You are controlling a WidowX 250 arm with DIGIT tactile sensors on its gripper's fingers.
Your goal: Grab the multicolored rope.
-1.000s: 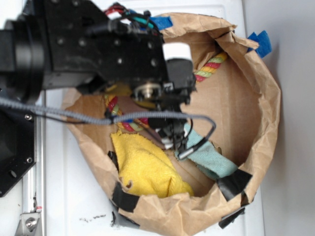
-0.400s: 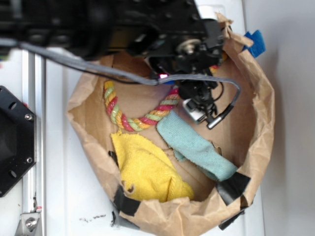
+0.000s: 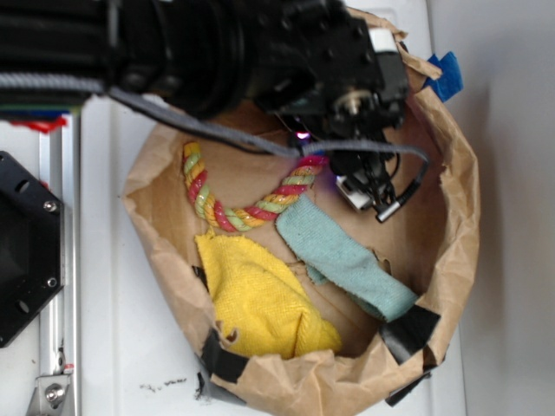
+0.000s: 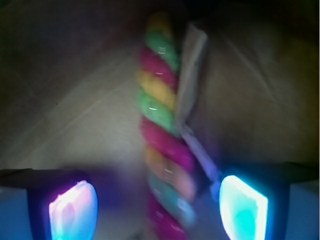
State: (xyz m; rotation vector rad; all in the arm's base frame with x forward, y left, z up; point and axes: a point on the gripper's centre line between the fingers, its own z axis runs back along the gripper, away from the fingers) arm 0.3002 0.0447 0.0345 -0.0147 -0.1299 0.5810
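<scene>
The multicolored rope [image 3: 247, 208] lies curved on the floor of the brown paper bag [image 3: 455, 217], twisted red, yellow and green; its upper right stretch passes under my arm. In the wrist view the rope [image 4: 162, 135] runs straight up the middle, blurred, between my two glowing pads [image 4: 242, 207]. My gripper [image 4: 158, 212] is open and straddles the rope without touching it. In the exterior view the gripper [image 3: 368, 186] hangs low inside the bag at its upper right.
A teal cloth [image 3: 342, 256] lies just below the gripper. A yellow cloth [image 3: 260, 299] fills the bag's lower left. Black tape [image 3: 408, 329] patches the bag rim. The black arm [image 3: 217, 52] covers the bag's top. A paper flap [image 4: 192, 70] stands right of the rope.
My arm has swung from the bag's middle to its upper right, uncovering the rope's curve and the teal cloth. Since then the gripper has shifted slightly right and lower.
</scene>
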